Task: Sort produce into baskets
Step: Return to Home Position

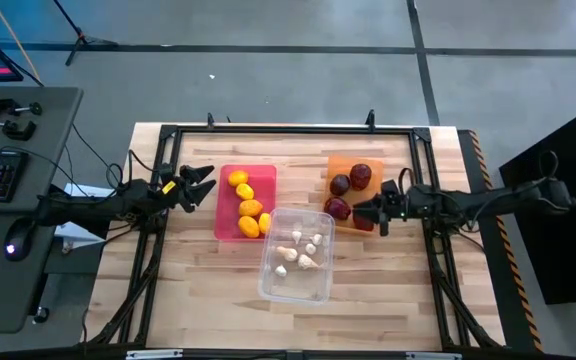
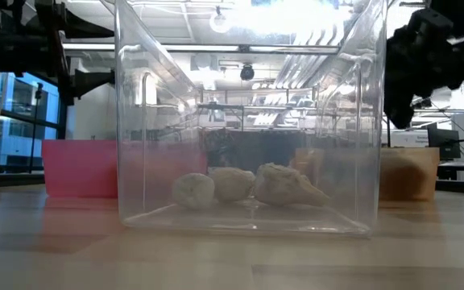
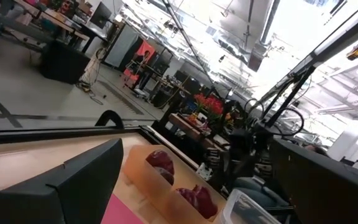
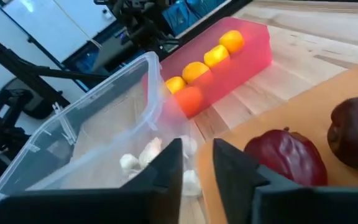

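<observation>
Right end effector (image 1: 368, 212), nearly shut and empty, hangs over the orange bin (image 1: 336, 163); left end effector (image 1: 196, 187) waits open. A low withdrawal could snag the bin's rim.

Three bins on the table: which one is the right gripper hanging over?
The orange bin, the one holding the dark red pieces. The right gripper is above its front right part; the pink bin lies by the left gripper.
</observation>
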